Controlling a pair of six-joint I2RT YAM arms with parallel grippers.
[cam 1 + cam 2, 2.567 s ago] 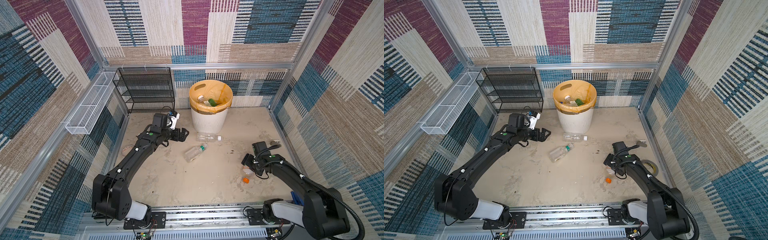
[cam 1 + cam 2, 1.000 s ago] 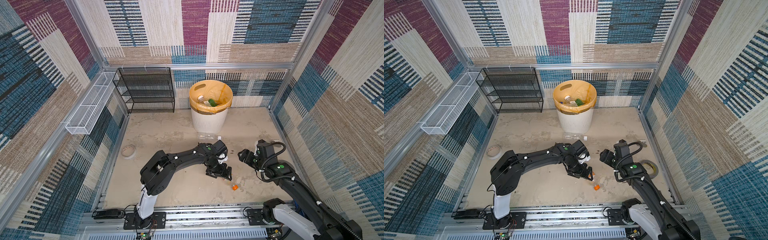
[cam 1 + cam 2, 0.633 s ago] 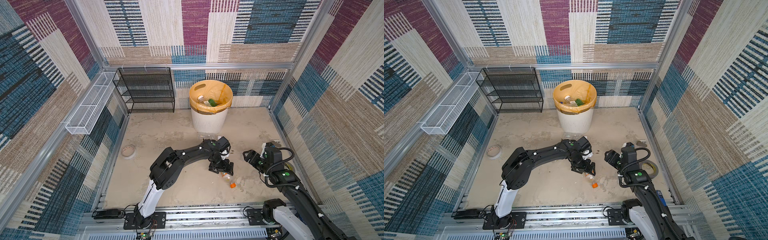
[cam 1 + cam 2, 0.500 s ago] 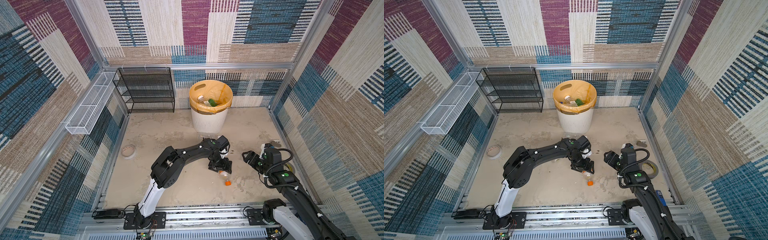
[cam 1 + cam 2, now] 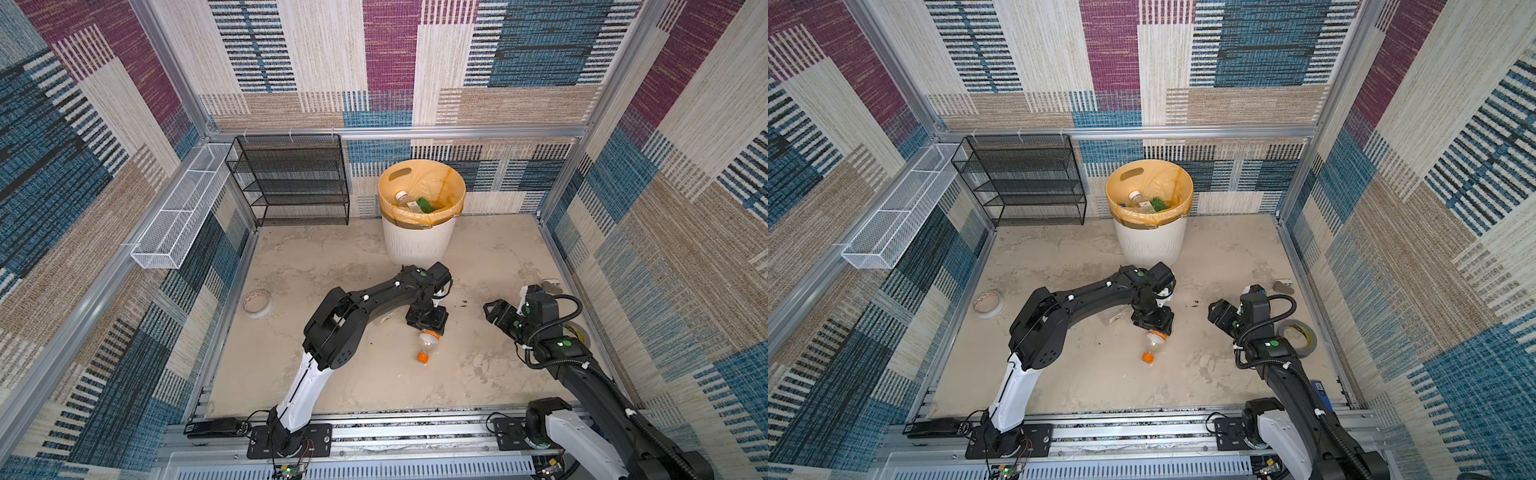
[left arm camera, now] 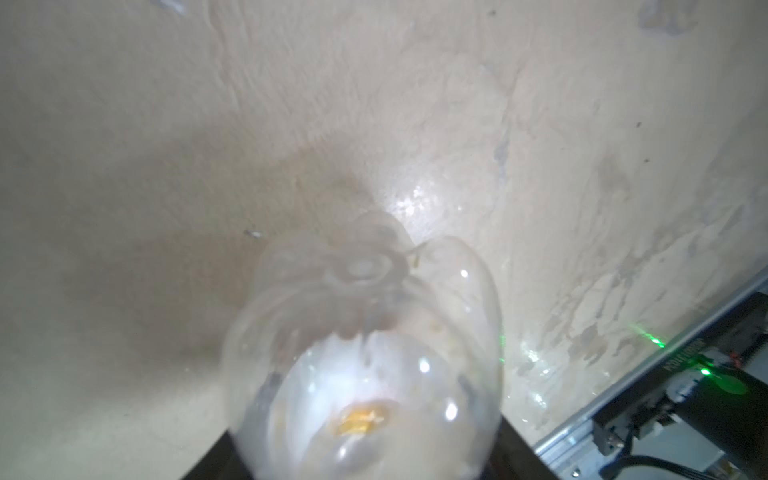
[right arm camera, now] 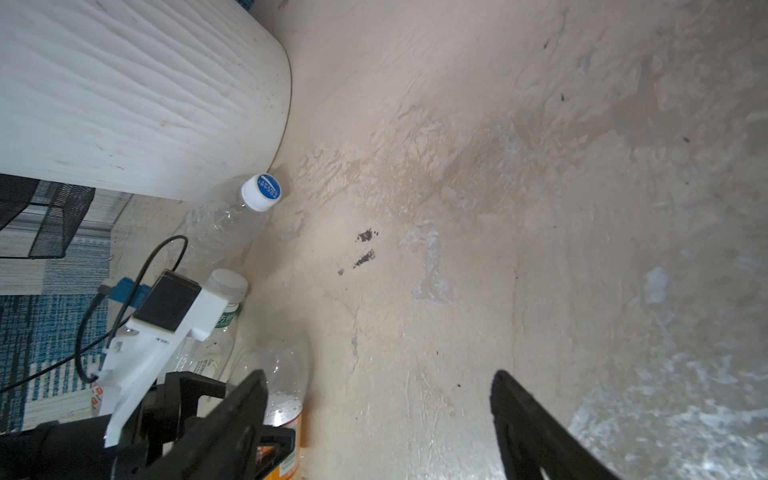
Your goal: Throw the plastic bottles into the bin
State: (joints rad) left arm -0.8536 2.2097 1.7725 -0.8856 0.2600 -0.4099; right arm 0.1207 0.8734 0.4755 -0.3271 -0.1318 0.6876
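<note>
My left gripper [image 5: 428, 323] points down at mid-floor, shut on the base end of a clear plastic bottle [image 5: 428, 341] with an orange cap [image 5: 422, 356] that touches the floor. That bottle's base [image 6: 365, 353] fills the left wrist view, and its orange label [image 7: 286, 415] shows in the right wrist view. A second bottle [image 7: 220, 320] with a white cap lies under the left arm. A third [image 7: 232, 216], with a blue-white cap, rests against the bin [image 5: 419, 241]. More bottles [image 5: 409, 203] lie inside the bin. My right gripper [image 5: 492, 309] hovers open and empty to the right.
A black mesh rack [image 5: 291, 183] stands at the back left, beside a white wire basket [image 5: 178, 216] on the left wall. One tape roll [image 5: 257, 303] lies at the left and another [image 5: 1298, 332] by the right wall. Aluminium rails edge the floor.
The left gripper has closed on the orange-capped bottle and drawn it a little left and back. The right arm has barely moved.
</note>
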